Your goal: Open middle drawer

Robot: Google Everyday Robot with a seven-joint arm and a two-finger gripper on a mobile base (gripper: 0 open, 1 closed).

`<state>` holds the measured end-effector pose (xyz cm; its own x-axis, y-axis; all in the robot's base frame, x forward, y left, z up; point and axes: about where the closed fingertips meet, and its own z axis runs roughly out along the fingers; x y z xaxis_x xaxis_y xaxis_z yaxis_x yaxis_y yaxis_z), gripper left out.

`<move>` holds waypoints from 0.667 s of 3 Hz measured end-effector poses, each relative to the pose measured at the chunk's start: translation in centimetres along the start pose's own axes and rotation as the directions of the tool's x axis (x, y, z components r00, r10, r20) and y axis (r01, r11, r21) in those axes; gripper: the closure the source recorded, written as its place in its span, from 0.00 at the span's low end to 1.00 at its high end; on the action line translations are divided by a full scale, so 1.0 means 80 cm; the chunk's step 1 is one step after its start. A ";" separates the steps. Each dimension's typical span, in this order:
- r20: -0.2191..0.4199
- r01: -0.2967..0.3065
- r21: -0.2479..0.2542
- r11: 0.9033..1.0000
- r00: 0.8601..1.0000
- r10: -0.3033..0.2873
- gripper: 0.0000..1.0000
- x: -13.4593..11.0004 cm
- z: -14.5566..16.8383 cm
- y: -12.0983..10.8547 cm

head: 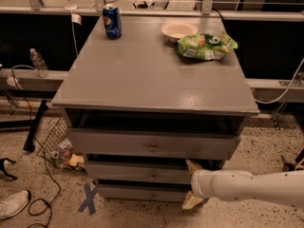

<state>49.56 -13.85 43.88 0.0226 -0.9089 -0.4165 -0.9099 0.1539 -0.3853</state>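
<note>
The grey cabinet (156, 80) has three stacked drawers. The middle drawer (137, 173) is a low grey front with a small round metal knob (152, 177) at its centre, and its inside is hidden. My gripper (191, 184) is on a white arm (247, 188) that comes in from the right. It sits in front of the right end of the middle drawer, to the right of the knob. Its fingers are spread open, one above (193, 166) and one below (190, 201), and hold nothing.
The top drawer (152, 145) and bottom drawer (142, 194) each have a centre knob. On the cabinet top stand a blue soda can (112, 21), a white bowl (179, 30) and a green chip bag (205, 45). Cables, a wire basket (53, 137) and a shoe (13, 204) lie on the floor at left.
</note>
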 end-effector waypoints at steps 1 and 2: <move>-0.003 0.012 0.009 1.000 1.000 -0.012 0.00 -0.002 0.012 -0.005; -0.009 0.037 0.007 0.999 0.999 -0.037 0.00 -0.010 0.043 -0.016</move>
<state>52.12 -11.93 41.84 0.0531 -0.9172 -0.3948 -0.9053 0.1227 -0.4067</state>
